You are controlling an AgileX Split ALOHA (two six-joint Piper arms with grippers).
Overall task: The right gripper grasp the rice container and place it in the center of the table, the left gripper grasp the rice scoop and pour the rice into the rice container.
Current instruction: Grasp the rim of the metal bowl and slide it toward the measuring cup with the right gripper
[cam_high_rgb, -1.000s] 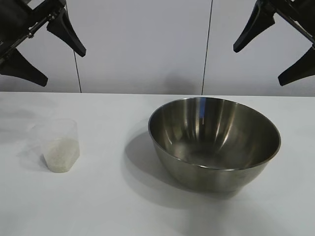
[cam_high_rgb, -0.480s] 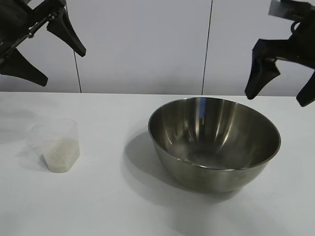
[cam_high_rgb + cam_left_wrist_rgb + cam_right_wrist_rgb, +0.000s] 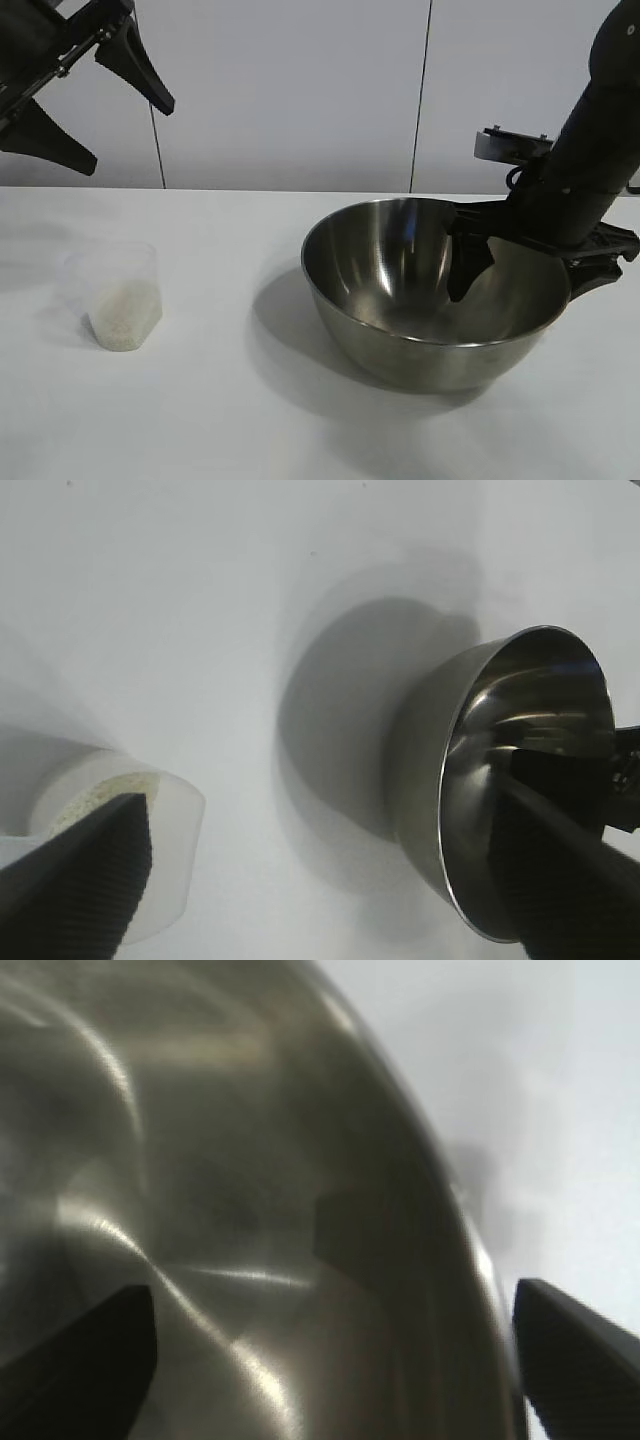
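Right gripper (image 3: 525,268): has come down from above the table onto the bowl's (image 3: 400,290) far right rim; one finger inside, one outside, straddling the wall, not visibly pinching yet.
Bowl: right of centre on the table (image 3: 230,420), unmoved.
Left gripper (image 3: 95,105): parked high at left, fingers spread.
Cup (image 3: 118,295): left, holding rice (image 3: 122,312), untouched.
Meaning: bowl grasp imminent; shift to centre pending.

Steel rice container (image 3: 420,300) upright; rice scoop (image 3: 118,297) apart.
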